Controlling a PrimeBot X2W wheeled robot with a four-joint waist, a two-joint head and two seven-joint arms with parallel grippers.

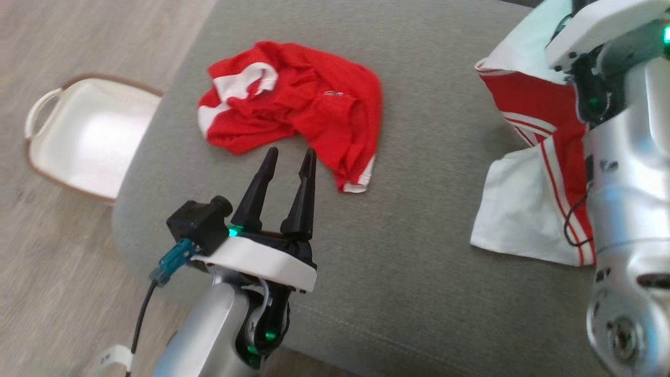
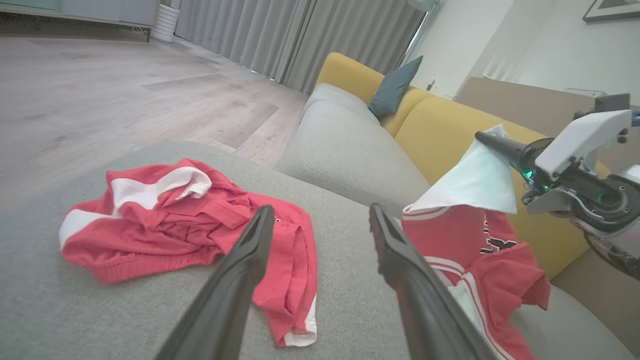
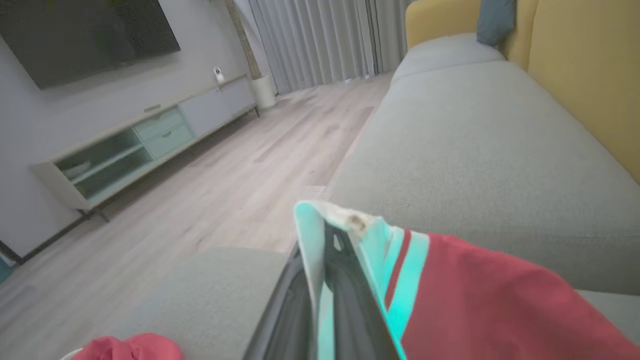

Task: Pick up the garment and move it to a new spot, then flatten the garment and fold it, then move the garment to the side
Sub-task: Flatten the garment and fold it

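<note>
A red and white garment (image 1: 539,110) hangs lifted at the right of the grey ottoman, its lower part still lying on the cushion. My right gripper (image 3: 325,230) is shut on its white upper edge; the left wrist view shows that gripper (image 2: 482,136) holding the garment (image 2: 460,235) up by that edge. My left gripper (image 1: 290,154) stands open and empty above the ottoman's front. It points at a second, crumpled red garment (image 1: 298,99) lying just beyond its tips, apart from them. That same crumpled piece (image 2: 190,220) is spread beyond the left fingers.
A white basket (image 1: 89,136) with a brown rim sits empty on the wooden floor left of the ottoman (image 1: 419,235). A yellow sofa (image 2: 450,125) with grey seat cushions stands beyond. A low TV cabinet (image 3: 125,150) lines the far wall.
</note>
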